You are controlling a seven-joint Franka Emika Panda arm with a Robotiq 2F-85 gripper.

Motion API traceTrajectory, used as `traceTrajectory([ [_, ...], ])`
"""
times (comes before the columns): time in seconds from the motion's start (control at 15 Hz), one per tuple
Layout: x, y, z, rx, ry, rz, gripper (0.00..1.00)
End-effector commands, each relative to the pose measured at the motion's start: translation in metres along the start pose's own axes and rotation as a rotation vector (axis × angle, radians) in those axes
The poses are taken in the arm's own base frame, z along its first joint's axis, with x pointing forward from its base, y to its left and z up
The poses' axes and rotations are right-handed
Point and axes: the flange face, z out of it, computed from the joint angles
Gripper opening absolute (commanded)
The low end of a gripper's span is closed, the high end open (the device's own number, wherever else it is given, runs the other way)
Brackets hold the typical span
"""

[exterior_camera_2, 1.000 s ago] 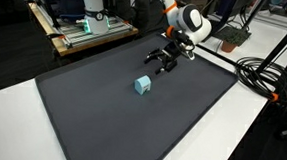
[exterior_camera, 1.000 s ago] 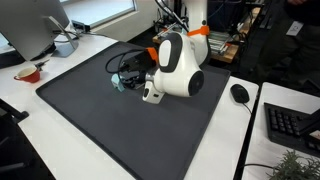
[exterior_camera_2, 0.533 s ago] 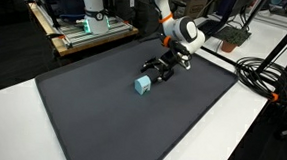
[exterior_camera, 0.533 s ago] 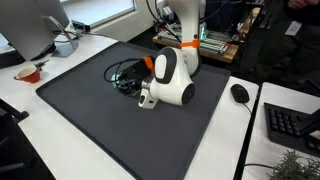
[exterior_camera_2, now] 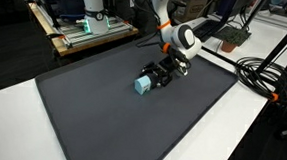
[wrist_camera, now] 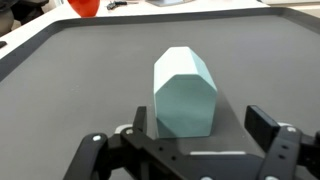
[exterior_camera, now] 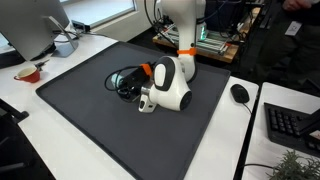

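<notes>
The pincer (wrist_camera: 197, 128) is spread wide. A pale blue house-shaped block (wrist_camera: 185, 90) stands just ahead of its fingertips (wrist_camera: 262, 122), touching neither, on the dark mat (exterior_camera_2: 101, 118) that covers the white worktop (exterior_camera: 20, 100). A red cup (exterior_camera: 30, 72) sits beside the mat's corner; I cannot tell what it holds.

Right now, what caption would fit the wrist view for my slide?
Open gripper facing a pale blue house-shaped block on a dark grey mat.
</notes>
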Motion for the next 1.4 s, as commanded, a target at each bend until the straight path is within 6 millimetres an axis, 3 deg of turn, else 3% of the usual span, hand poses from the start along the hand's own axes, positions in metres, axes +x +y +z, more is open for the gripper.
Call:
traceTrajectory([
  [0.0, 0.0026, 0.0097, 0.0081, -0.027, -0.057, -0.047, 1.00],
  [0.53, 0.0044, 0.0144, 0.0135, -0.032, -0.079, -0.136, 1.00],
  [0.6, 0.0040, 0.0149, 0.0135, -0.031, -0.077, -0.140, 0.93],
  [0.67, 0.0039, 0.0152, 0.0133, -0.031, -0.075, -0.145, 0.72],
  [0.8, 0.0047, 0.0152, 0.0125, -0.030, -0.072, -0.152, 0.68],
  [1.13, 0.0050, 0.0156, 0.0114, -0.025, -0.066, -0.160, 0.32],
  [1.33, 0.0008, 0.0152, 0.0079, -0.019, -0.063, -0.143, 0.31],
])
